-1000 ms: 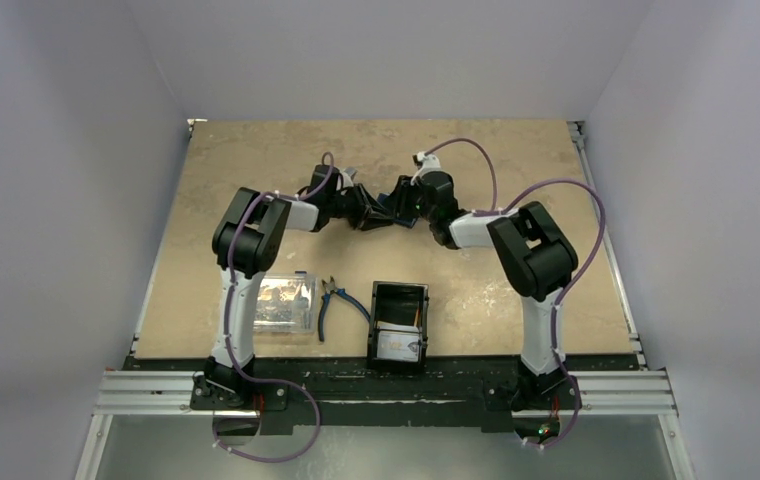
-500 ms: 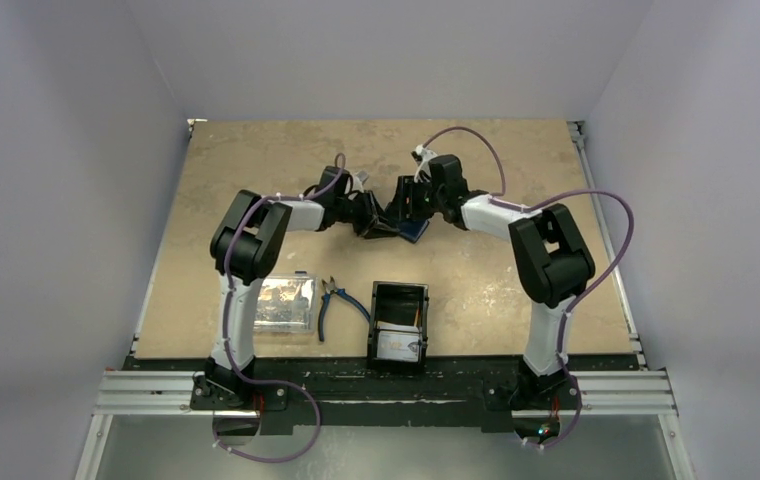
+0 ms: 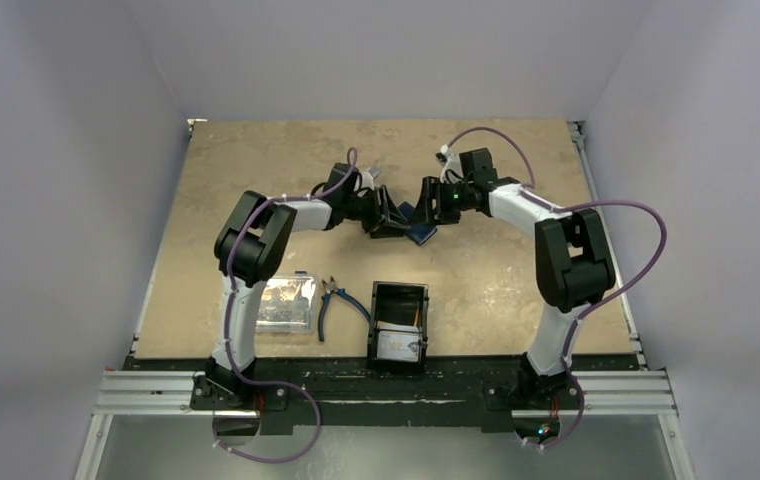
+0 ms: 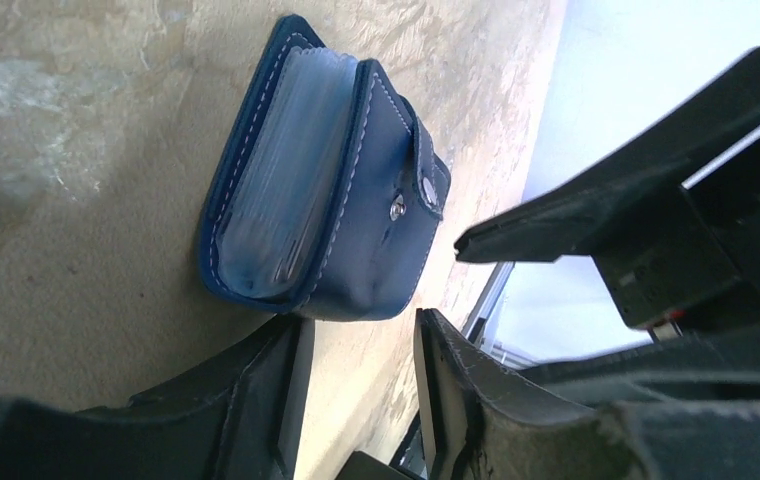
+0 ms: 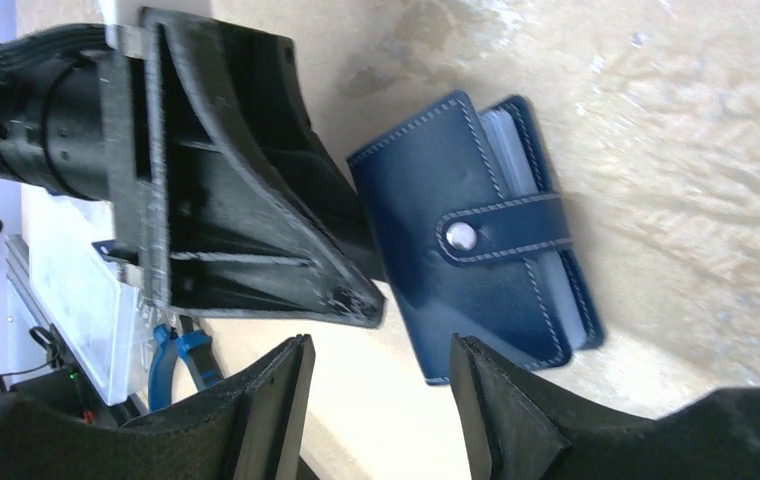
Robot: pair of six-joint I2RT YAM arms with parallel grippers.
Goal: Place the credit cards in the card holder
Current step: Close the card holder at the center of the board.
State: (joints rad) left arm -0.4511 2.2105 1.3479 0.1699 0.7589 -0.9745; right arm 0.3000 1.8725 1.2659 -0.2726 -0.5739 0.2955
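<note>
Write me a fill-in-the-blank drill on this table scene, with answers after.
The navy blue folding card holder lies on the tan table with its strap snapped ____.
The left gripper and right gripper both stand ____, holding nothing.
A white card rests in the ____ open-topped rectangular tray.
Blue-handled pliers lie between that tray and the ____ plastic box.
Answers: shut; open; black; clear

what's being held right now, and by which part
Nothing is held: the card holder lies free, the left end effector and right end effector both open.
</note>
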